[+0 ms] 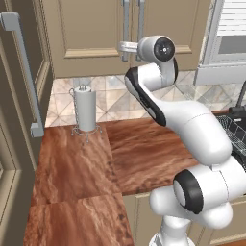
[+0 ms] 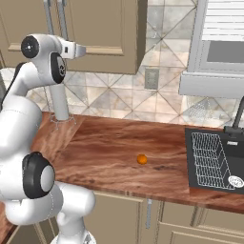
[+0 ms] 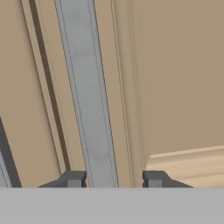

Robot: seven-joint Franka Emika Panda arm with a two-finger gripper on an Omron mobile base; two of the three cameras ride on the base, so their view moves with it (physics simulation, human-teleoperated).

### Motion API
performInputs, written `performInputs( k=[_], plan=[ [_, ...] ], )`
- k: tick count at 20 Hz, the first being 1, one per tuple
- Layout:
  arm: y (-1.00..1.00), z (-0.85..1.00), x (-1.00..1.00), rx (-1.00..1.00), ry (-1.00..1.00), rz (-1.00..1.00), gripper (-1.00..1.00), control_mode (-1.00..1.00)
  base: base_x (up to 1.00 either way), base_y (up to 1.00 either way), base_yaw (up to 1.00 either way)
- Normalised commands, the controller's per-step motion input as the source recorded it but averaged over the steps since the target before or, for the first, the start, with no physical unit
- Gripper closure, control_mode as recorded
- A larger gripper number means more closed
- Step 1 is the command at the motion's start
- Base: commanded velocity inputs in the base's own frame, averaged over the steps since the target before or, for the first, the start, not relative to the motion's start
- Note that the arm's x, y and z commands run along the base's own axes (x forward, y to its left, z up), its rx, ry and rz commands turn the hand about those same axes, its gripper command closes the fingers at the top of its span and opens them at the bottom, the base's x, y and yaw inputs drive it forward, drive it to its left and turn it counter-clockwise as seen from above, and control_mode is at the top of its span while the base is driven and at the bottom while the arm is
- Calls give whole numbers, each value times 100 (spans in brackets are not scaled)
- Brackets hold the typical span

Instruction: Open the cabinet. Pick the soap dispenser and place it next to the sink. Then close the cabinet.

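Cabinet (image 1: 91, 33) doors shut, opening step just under way. Gripper (image 3: 114, 179) up at a grey bar handle (image 3: 87, 109), jaws spread either side. Next, by the look: pinch the bar, then pull outward.

The light is even and soft, without glare. The paper towel roll (image 1: 87, 110) throws only a weak shadow on the counter (image 1: 77, 173). All views look slightly blurred.

A reddish-brown wood-grain worktop (image 2: 119, 143) runs below a backsplash of pale marbled diamond tiles (image 2: 128, 97), which carries a grey wall outlet plate (image 2: 152, 78). A white-framed window with slatted blinds (image 2: 224, 38) sits at right. A tall beige cabinet with one grey bar handle (image 1: 21, 72) stands left; beige base cupboards (image 2: 143, 214) lie underneath.
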Motion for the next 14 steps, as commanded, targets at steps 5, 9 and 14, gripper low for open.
performInputs(
  k=[5, 9, 14],
  plan=[
    [0, 0, 3, 0, 0, 0, 100, -100, 0, 0, 0],
    [-18, 0, 0, 0, -1, 0, 100, -100, 0, 0, 0],
    [-46, 0, -21, 0, -3, 0, 100, -100, 0, 0, 0]
  ],
)
